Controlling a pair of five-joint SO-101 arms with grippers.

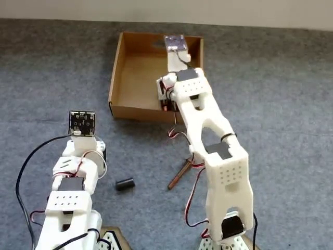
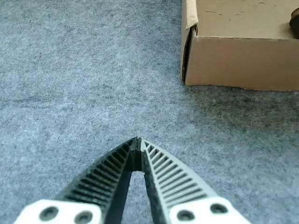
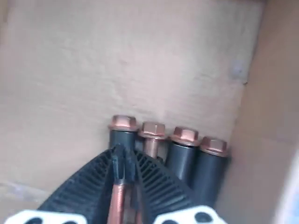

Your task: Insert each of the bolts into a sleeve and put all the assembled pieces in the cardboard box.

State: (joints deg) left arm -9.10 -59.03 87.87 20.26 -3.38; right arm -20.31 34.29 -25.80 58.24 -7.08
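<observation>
Four copper bolt heads stand in a row on the floor of the cardboard box, side by side and touching, with the row's end piece tight in the corner against the box wall. Three of them show a dark sleeve under the head; on the remaining one you see bare copper below the head, and whether it has a sleeve cannot be told. Your right arm extends over the near wall into the box, with the right gripper low over the row at its end away from the corner. Its fingers are pressed close together with a copper shank lying beneath them, in line with that end piece. Your left arm sits well apart from the box, folded back over the grey carpet. The left gripper hangs above bare carpet with its fingers pressed together tip to tip and nothing between them; a corner of the box lies ahead of it. One loose sleeve lies on its side on the carpet between the two arms, and one loose bolt lies near it, not touching, just beside the right arm.
</observation>
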